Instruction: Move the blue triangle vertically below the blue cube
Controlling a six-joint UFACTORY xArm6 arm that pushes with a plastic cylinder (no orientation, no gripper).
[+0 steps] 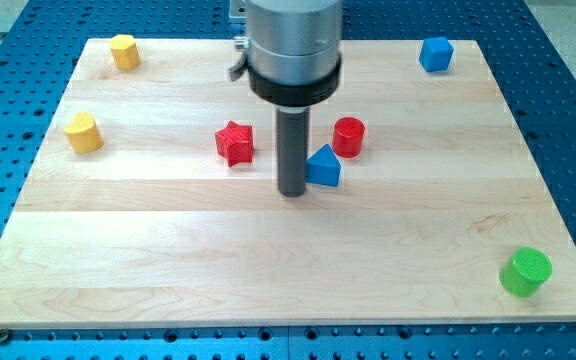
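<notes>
On the wooden board [168,250], our rod carries no fingers; my tip [293,192] touches the blue triangle's [324,167] left side, mid-frame. The blue cube [435,54] sits upper right. A rightward push risks clipping 1 red cylinder [349,136].

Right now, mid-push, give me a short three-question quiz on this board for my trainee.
1. True or false: my tip is at the blue triangle's left side in the view.
2. Which block lies nearest the blue triangle? A) red cylinder B) green cylinder C) red star
3. Fill in: the blue cube sits near the board's top ____ corner in the view.

Key: 1 true; 2 A; 3 right.
</notes>
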